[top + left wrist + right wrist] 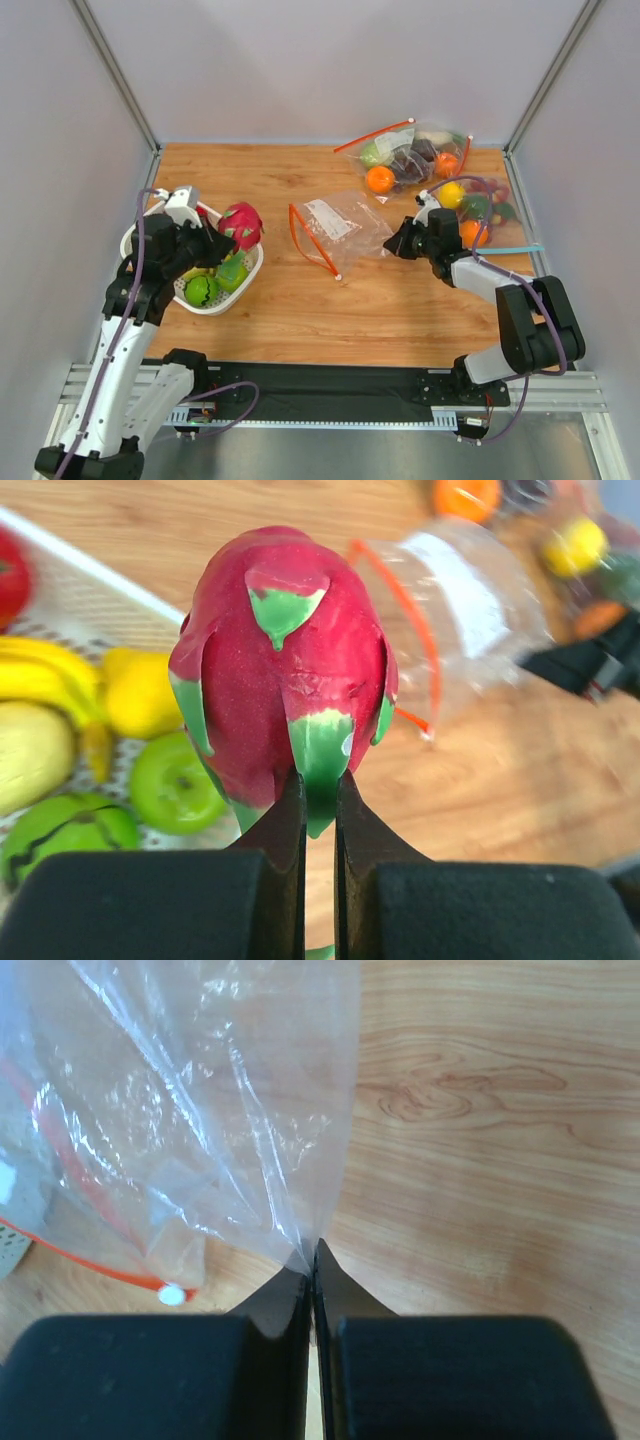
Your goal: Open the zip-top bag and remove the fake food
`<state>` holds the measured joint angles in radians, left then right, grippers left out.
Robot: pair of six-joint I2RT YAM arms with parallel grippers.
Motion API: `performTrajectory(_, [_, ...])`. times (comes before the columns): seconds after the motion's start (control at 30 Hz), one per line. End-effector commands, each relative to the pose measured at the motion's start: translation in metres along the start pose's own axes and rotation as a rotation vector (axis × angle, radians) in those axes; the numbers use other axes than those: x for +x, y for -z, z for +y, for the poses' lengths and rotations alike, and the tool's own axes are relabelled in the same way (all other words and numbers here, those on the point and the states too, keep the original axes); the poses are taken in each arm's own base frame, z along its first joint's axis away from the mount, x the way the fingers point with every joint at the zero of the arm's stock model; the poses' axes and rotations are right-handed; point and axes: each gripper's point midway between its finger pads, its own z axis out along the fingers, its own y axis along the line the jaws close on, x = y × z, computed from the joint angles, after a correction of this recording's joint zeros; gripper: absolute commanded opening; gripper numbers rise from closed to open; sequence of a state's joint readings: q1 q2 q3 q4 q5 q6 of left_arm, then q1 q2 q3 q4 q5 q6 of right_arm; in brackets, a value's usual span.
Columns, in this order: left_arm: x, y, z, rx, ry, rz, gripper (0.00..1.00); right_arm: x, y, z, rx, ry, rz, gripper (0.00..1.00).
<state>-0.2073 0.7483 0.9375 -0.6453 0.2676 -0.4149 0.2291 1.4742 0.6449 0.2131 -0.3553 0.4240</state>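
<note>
The clear zip-top bag (340,228) with a red-orange strip and white label lies open and looks empty at the table's middle; it also shows in the right wrist view (190,1120). My right gripper (398,241) is shut on the bag's right corner (312,1252). My left gripper (215,243) is shut on a green tip of the pink fruit (285,670), holding it over the right rim of the white basket (251,268). The pink fruit shows in the top view (240,224) too. A yellow lemon-like fruit (140,692) lies in the basket.
The basket holds a green apple (203,290), a striped green watermelon, bananas (45,675) and a pear (30,752). At the back right lie a red-strip bag with an orange and grapes (410,155) and a teal-strip bag of fruit (480,210). Grey walls enclose the table.
</note>
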Motion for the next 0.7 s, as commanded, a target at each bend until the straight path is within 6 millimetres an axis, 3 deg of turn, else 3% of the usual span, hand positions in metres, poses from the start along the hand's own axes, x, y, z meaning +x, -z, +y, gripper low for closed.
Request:
performTrajectory(0.0, [-0.028,0.003,0.036,-0.147,0.04,-0.149,0.0,0.004,0.01,-0.008,0.045,0.03,-0.002,0.0])
performTrajectory(0.27, [-0.02,-0.013,0.087,-0.316,0.082,-0.161,0.0,0.008,0.013,-0.007,0.042,0.031,0.014,0.0])
performTrajectory(0.6, [0.014,-0.02,0.122,-0.454,0.084,-0.077,0.0,0.013,0.016,-0.003,0.039,0.04,0.04,0.01])
performTrajectory(0.63, [0.015,-0.02,0.124,-0.459,0.084,-0.071,0.02,0.014,0.016,-0.004,0.042,0.039,0.043,0.04])
performTrajectory(0.67, [0.014,-0.02,0.123,-0.459,0.083,-0.069,0.11,0.013,0.017,-0.002,0.04,0.042,0.045,0.14])
